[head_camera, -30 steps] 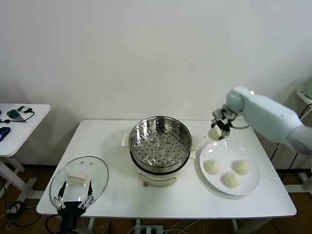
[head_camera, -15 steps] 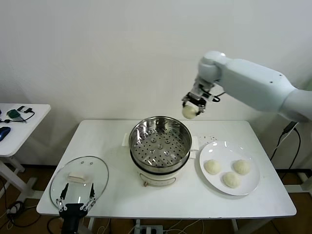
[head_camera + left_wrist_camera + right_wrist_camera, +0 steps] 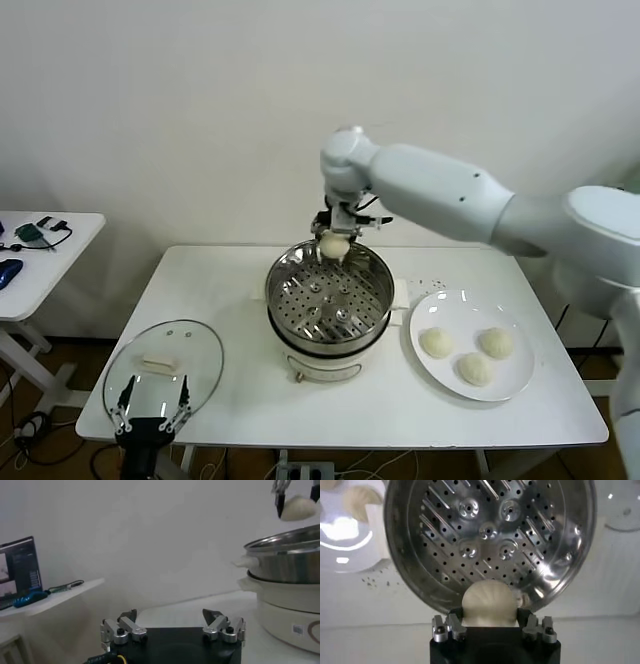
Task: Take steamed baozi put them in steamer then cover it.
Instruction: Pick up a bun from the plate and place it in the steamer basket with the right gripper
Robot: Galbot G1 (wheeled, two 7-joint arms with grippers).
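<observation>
Starting at the far left, a small side table (image 3: 40, 250) carries dark gadgets and cables. Next comes the white surface (image 3: 230, 400) that holds the work. At its front left corner lies the cover (image 3: 165, 372), a clear glass lid with a metal rim and a white handle at its centre. The left claw (image 3: 150, 415) hangs parked just off the front edge, overlapping the lid's near rim in the head view, its fingers spread wide apart and holding nothing.

In the middle of the surface stands the steamer (image 3: 329, 305), a shiny steel pot with a perforated floor on a white base. No bun lies inside it. Above the steamer's back rim, the right claw (image 3: 334, 240) reaches in from the right on a long white arm, its fingers clamped on one cream-white baozi (image 3: 333, 245). The right wrist view shows this bun pinched between the two fingers, with the perforated floor below it.

To the right of the steamer, just beside its base, sits a flat white plate (image 3: 505, 385). On it rest three more baozi (image 3: 435, 342), close together but apart from one another.
</observation>
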